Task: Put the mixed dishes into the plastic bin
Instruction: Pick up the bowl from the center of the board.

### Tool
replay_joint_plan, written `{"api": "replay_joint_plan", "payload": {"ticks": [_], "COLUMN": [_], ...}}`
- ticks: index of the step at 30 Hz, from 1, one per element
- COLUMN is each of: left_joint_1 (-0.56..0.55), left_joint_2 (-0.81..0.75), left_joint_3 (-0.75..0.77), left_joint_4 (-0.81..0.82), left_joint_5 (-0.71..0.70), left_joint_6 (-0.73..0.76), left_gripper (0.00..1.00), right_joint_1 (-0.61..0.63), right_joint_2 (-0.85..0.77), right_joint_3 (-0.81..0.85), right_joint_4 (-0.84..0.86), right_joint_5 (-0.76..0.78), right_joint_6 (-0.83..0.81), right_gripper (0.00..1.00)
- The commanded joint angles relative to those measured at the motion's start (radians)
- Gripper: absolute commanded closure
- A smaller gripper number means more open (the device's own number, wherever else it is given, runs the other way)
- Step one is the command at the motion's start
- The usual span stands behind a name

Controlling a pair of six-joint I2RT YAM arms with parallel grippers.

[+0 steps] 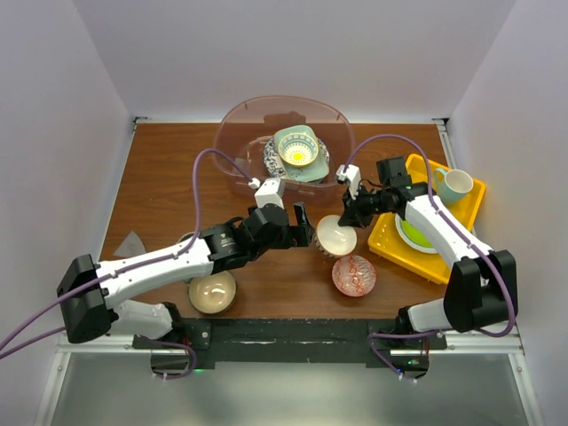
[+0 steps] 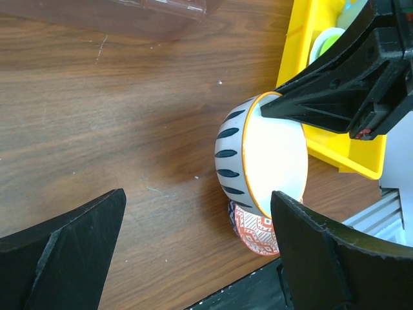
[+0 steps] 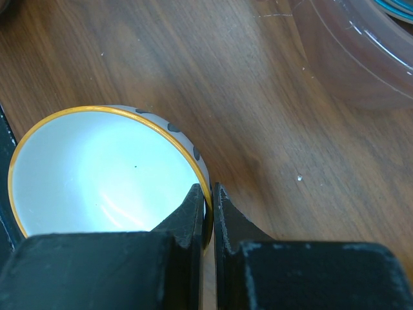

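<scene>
Pincer state, right arm: the right pincer [image 1: 346,214] is clenched on the rim of a striped bowl [image 1: 336,235]. In the right wrist view its two black fingers [image 3: 193,210] meet over the orange-edged lip with the wall nipped between them. The bowl [image 3: 97,174] fills the lower left of that frame, and its inside is white.

In the left wrist view the same bowl [image 2: 274,155] hangs tilted right of centre. Dark blue strokes show on its grey outside. Whether it touches the table [image 1: 160,186] cannot be told.

Pincer state, left arm: the left pincer [image 1: 306,232] is released, spread wide and holding nothing. In its own camera the left pincer [image 2: 199,197] shows one finger in each lower corner. The bowl is just beside the right-hand finger [image 2: 322,258].

Task items, overhead view:
- The plastic bin [image 1: 232,133] stands at upper centre, close behind the held bowl.
- Inside the bin lie a mint square dish [image 1: 288,138] and, left of it, a blue-patterned plate [image 1: 266,158].
- A red patterned bowl [image 1: 353,275] sits on the table just below the held bowl.
- A tan bowl [image 1: 212,293] sits at lower left of centre, beside the left arm.
- A teal mug [image 1: 453,184] stands on the yellow tray [image 1: 461,213] at right.
- A lime-green plate [image 1: 415,235] also lies on the tray.
</scene>
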Motion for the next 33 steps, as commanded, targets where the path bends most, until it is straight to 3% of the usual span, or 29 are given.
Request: {"api": "replay_joint_plan", "payload": {"ticks": [1,33], "left_joint_1": [-0.018,-0.068], "left_joint_2": [0.016,0.172], "left_joint_3": [0.051,0.168], "left_joint_4": [-0.006,-0.119], "left_joint_5": [-0.061,-0.094], "left_joint_6": [-0.025,-0.032], "left_gripper": [0.0,0.01], "right_joint_1": [-0.002,-0.002], "right_joint_2": [-0.036,-0.03], "right_joint_3": [0.005,0.005], "right_joint_4": [0.033,0.036], "right_joint_5": [-0.033,-0.03], "right_joint_6": [0.018,0.018], "right_gripper": [1.0,1.0]}}
